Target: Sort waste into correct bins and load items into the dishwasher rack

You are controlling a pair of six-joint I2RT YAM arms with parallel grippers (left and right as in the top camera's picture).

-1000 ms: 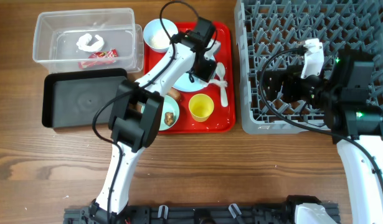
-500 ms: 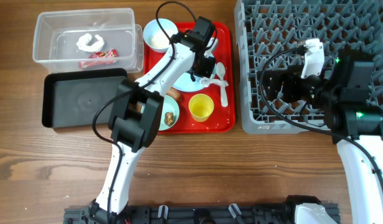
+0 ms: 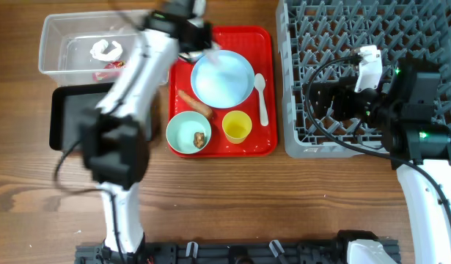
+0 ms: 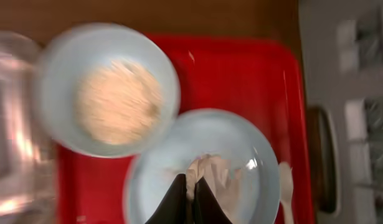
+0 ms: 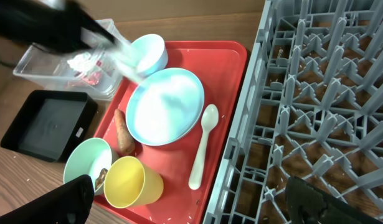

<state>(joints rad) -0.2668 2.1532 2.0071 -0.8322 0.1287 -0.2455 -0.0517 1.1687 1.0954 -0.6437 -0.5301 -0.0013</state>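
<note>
My left gripper [image 4: 191, 190] is shut on a crumpled white napkin [image 4: 207, 171]. It hangs over the light blue plate [image 4: 241, 186] on the red tray [image 3: 265, 44], beside a small bowl of beige grains [image 4: 110, 93]. In the overhead view the left arm is blurred, and its gripper [image 3: 187, 23] is near the tray's back left corner. On the tray are the plate [image 3: 222, 78], a white spoon [image 3: 262, 95], a yellow cup [image 3: 237, 127], a green bowl [image 3: 185, 136] with a food scrap, and a sausage [image 3: 193, 103]. My right gripper [image 5: 200, 199] stands open and empty over the grey dishwasher rack [image 3: 357, 29].
A clear bin [image 3: 71, 33] at the back left holds a white wad and a red wrapper. A black bin [image 3: 93, 117] sits in front of it. Cables run across the right arm over the rack.
The left gripper shut on the napkin on the plate, lifted it, and the arm swung left and back toward the clear bin. The right arm has not moved.
</note>
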